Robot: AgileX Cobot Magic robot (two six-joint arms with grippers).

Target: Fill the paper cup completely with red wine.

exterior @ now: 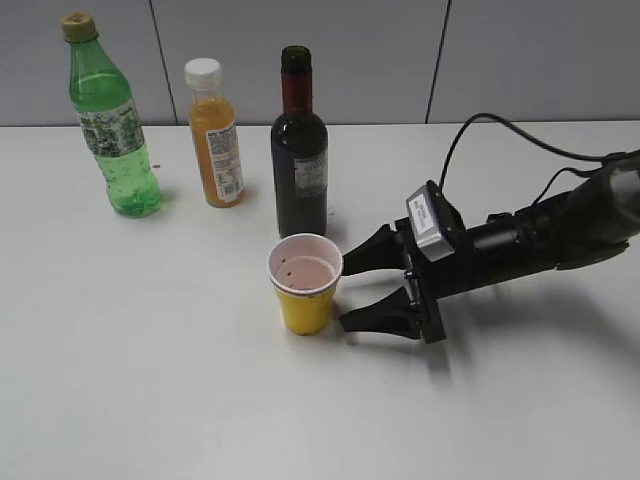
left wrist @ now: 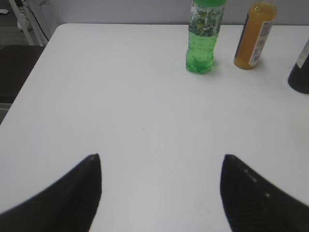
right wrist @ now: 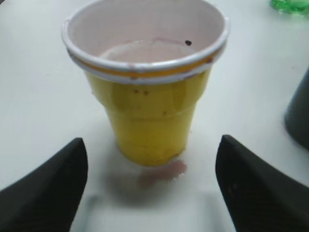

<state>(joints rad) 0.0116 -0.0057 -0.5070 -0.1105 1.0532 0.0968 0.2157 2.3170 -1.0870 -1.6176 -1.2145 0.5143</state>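
The yellow paper cup (exterior: 305,284) stands upright on the white table, and in the right wrist view (right wrist: 146,79) its whitish-pink inside shows a few dark drops and no pool of wine. The dark green wine bottle (exterior: 299,150) with maroon neck foil stands uncapped just behind the cup. Its dark edge also shows in the right wrist view (right wrist: 298,113) and in the left wrist view (left wrist: 300,72). My right gripper (exterior: 358,288) (right wrist: 152,176) is open, low on the table, right of the cup and apart from it. My left gripper (left wrist: 161,186) is open and empty over bare table.
A bright green soda bottle (exterior: 112,120) (left wrist: 203,36) and an orange juice bottle (exterior: 216,135) (left wrist: 255,34) stand at the back left. A small pinkish wet spot (right wrist: 166,171) lies at the cup's foot. The table edge (left wrist: 29,72) is at the left.
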